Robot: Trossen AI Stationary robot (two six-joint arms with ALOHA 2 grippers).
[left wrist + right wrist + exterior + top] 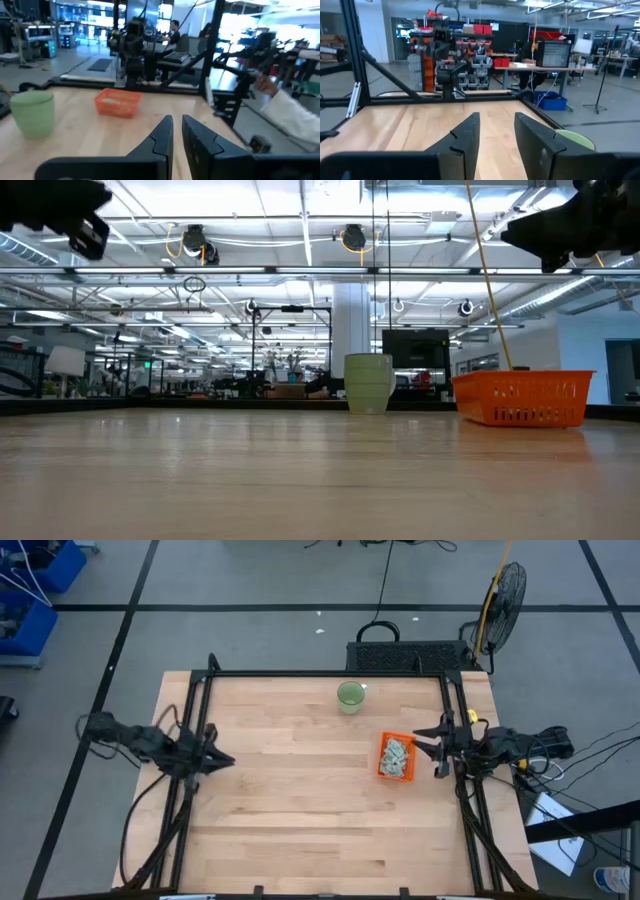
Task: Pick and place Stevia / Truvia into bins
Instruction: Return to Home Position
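Sachets [396, 754]: pale green/white heap inside orange bin [379, 766]; none seen on table [300, 810] outside bin.
Green cup [350, 696]: near bin, twd far table edge; not a target.
R gripper [428, 744]: just beside bin, on its outer side, raised; fingers apart, empty.
L gripper [226, 760]: well apart from bin, opposite side; fingers nearly together, thin slit betw. them, nothing held.
Handling (est.): v. light, thin, floppy paper; prob. slides on wood, creases easily.
Grip (est.): pinch across narrow width at a lifted edge, gentle squeeze.
Progress (est.): looks done, arms parking.
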